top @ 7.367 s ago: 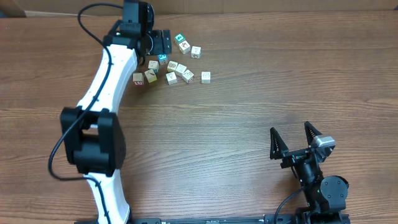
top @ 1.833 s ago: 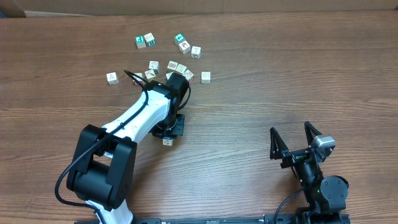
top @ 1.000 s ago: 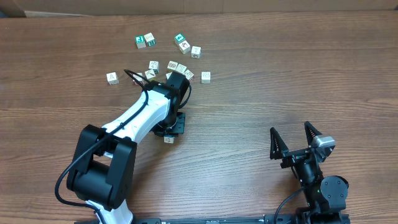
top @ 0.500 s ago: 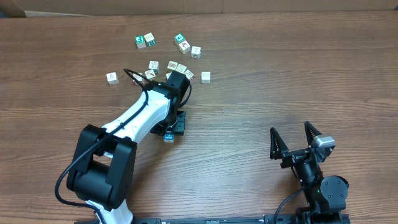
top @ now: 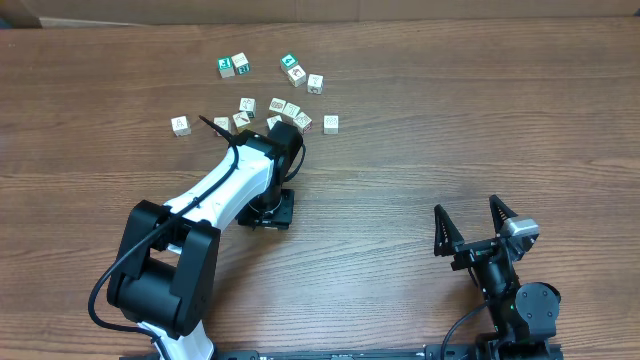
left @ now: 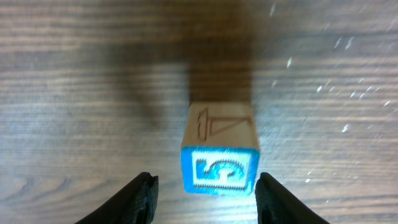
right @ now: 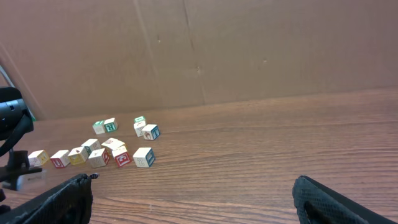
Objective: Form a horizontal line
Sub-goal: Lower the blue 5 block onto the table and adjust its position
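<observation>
- The blue-faced cube (left: 221, 155) rests on the wooden table (top: 420, 150), near the middle, and is well apart from the other cubes.
- Orientation: its blue face with the white "5" is turned toward the left wrist camera, with the digit upright in that view. The adjoining bare-wood face, engraved with a sail-like outline, lies on the far side. A cube has no long axis; its edges sit roughly square to the line between the fingers.
- The left gripper (left: 205, 180) is spread. The cube stands between the fingers (left: 142, 198), with a visible gap only on the left side and no contact.
- In the overhead view the gripper body hides the cube completely.
- The whitish cubes (top: 290, 110) lie in a loose, uneven cluster toward the far edge. One outlier (top: 180, 125) lies to the left of it and another (top: 331, 123) to the right.
- The green-faced cubes (top: 227, 67) lie beyond that cluster.
- The left arm (top: 215, 190) passes over the near edge of the cluster and covers part of it.
- The right gripper (top: 465, 205) is spread wide and holds nothing, near the table's front edge, well apart from all cubes.
</observation>
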Robot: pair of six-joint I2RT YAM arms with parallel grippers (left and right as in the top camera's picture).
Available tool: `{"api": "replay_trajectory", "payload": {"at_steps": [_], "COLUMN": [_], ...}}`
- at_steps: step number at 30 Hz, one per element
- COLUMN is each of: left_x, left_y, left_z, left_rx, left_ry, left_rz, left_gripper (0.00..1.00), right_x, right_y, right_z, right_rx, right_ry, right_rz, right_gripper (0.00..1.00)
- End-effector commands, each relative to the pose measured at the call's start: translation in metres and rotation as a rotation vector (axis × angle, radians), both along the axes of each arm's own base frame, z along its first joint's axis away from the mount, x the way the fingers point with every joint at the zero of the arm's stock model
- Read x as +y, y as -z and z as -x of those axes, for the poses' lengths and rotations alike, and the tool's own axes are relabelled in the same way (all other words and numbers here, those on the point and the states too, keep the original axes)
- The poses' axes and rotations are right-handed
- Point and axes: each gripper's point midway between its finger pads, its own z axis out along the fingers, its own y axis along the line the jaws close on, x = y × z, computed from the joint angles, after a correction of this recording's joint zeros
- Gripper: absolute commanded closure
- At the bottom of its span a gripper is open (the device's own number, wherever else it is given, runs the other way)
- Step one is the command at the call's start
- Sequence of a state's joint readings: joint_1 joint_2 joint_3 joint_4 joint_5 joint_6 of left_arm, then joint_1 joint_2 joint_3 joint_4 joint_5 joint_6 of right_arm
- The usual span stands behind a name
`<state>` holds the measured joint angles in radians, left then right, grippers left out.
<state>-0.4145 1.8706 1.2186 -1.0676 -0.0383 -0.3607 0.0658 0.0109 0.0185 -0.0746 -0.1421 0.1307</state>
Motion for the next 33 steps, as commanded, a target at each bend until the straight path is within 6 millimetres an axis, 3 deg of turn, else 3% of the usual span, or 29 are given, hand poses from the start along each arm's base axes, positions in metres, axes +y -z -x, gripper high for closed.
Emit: {"api": "replay_trajectory", "payload": {"at_steps": [1,19,33], "left_x": [-0.003,0.003,0.008], "left_y": [0.008,0.017,0.012], "left_z": [-0.001,0.004,-0.021], "left_rx": [0.003,0.007,-0.091], "left_ry": [-0.007,-0.005,0.023], "left_rz": [0.011,-0.006,-0.051], "left_gripper": [0.54,0.76,0.75], "right_x": [-0.001,-0.001,-0.001], "right_y": [0.002,0.002,0.002], "right_z": [0.000,0.000,0.000], "right_rx": [-0.002,-0.001,-0.002], "right_ry": [0.003,0.003,0.003], "right_rz": [-0.002,-0.002,-0.002], "right_gripper": [0.00,0.00,0.00]}}
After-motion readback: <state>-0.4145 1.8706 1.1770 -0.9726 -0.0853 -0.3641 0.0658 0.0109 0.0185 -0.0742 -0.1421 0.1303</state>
